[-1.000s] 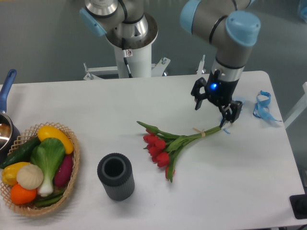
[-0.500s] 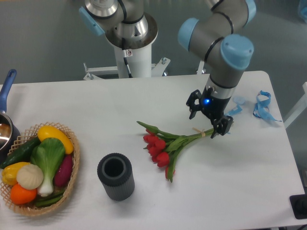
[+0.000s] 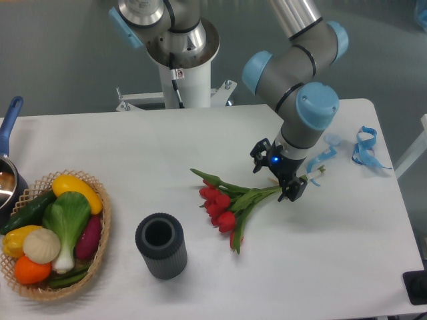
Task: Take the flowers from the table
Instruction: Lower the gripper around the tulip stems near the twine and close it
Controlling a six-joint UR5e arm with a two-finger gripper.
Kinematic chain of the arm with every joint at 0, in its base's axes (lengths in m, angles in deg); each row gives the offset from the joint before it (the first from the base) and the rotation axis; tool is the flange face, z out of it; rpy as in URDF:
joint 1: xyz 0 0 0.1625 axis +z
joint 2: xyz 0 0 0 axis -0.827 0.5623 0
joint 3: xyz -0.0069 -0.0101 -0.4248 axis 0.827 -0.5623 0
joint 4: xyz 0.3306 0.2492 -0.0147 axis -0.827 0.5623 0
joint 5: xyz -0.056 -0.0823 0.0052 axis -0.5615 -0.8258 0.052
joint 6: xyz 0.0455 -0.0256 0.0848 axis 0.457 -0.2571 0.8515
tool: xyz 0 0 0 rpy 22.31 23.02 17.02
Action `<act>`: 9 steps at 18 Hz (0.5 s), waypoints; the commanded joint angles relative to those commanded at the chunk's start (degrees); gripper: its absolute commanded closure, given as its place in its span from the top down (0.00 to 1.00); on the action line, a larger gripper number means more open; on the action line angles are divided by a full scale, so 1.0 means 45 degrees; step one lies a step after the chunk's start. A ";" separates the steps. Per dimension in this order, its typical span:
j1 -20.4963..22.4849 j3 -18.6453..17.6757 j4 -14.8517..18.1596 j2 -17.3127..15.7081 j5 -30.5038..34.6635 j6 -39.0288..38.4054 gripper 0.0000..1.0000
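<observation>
The flowers (image 3: 230,203), red tulips with green stems and leaves, lie on the white table (image 3: 200,140) right of centre, heads to the lower left and stems running up to the right. My gripper (image 3: 276,177) hangs open directly over the stems near the thin band, one finger on each side of them. The stem ends poke out to the right of the gripper. The stems lie flat on the table.
A dark ribbed cup (image 3: 161,245) stands in front of the flowers to the left. A wicker basket of vegetables (image 3: 53,233) sits at the front left, a pot with a blue handle (image 3: 8,153) at the left edge. Curly blue ribbons (image 3: 363,147) lie at the right.
The gripper has moved left and forward along the stems, from nearer their right tips to over the band, and has come down lower. The flowers have not moved.
</observation>
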 joint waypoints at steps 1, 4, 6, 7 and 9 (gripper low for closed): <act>-0.0019 -0.0136 -0.0293 0.0059 0.0020 -0.0039 1.00; -0.0195 -0.0313 -0.0686 0.0196 0.0291 -0.0059 1.00; -0.0428 -0.0391 -0.0706 0.0312 0.0643 -0.0117 1.00; -0.0468 -0.0430 -0.0706 0.0313 0.0664 -0.0195 1.00; -0.0488 -0.0430 -0.0726 0.0352 0.0684 -0.0273 1.00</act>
